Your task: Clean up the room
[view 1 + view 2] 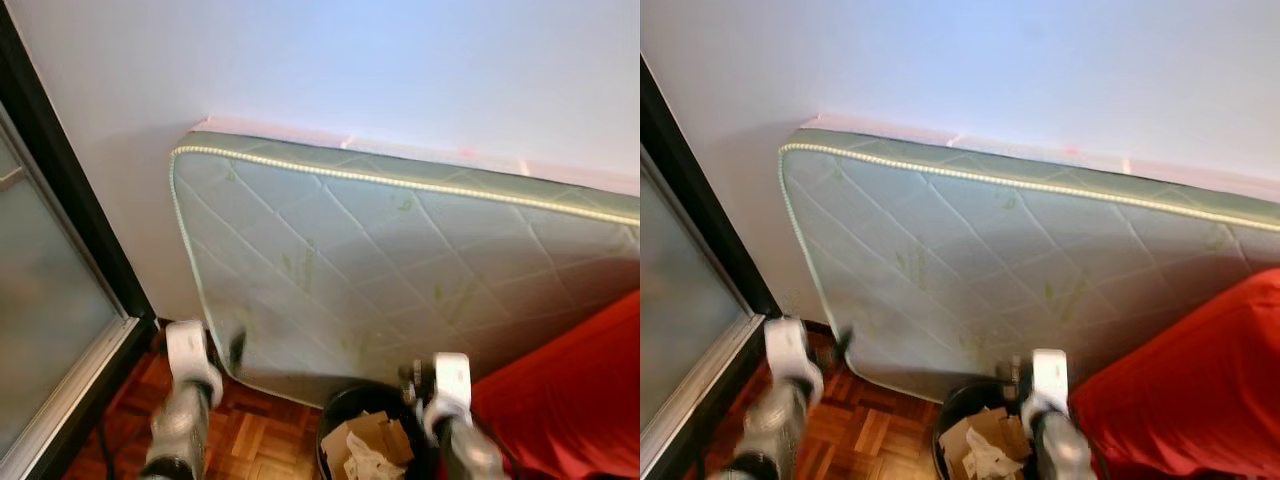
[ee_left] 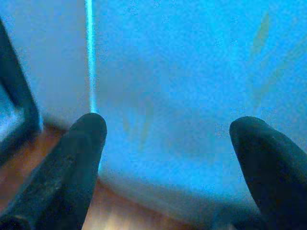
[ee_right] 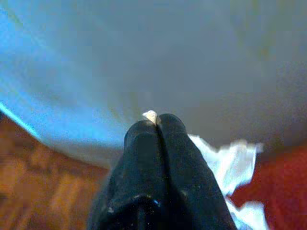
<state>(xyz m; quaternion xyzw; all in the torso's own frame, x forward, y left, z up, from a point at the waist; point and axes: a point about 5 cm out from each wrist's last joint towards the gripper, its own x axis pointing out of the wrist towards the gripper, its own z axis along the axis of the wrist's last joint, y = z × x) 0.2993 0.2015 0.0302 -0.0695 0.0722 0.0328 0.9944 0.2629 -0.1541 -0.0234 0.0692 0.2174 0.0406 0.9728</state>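
Note:
A black waste bin (image 1: 333, 403) stands on the floor just in front of me, holding cardboard pieces (image 1: 366, 432) and crumpled white paper (image 1: 372, 462). My right gripper (image 3: 156, 120) hovers over the bin's right rim (image 1: 1012, 372). Its fingers are pressed together on a small white scrap (image 3: 150, 115) that peeks out at the tips. Crumpled white paper (image 3: 225, 160) sticks out from between the fingers. My left gripper (image 2: 168, 129) is open and holds nothing. It is raised left of the bin (image 1: 234, 351) and points at the lower corner of the mattress (image 2: 192, 72).
A quilted pale green mattress (image 1: 400, 270) leans on its side against the white wall behind the bin. A red covered piece of furniture (image 1: 575, 390) is at the right. A dark-framed glass sliding door (image 1: 45, 300) is at the left. The floor is wood parquet (image 1: 262, 440).

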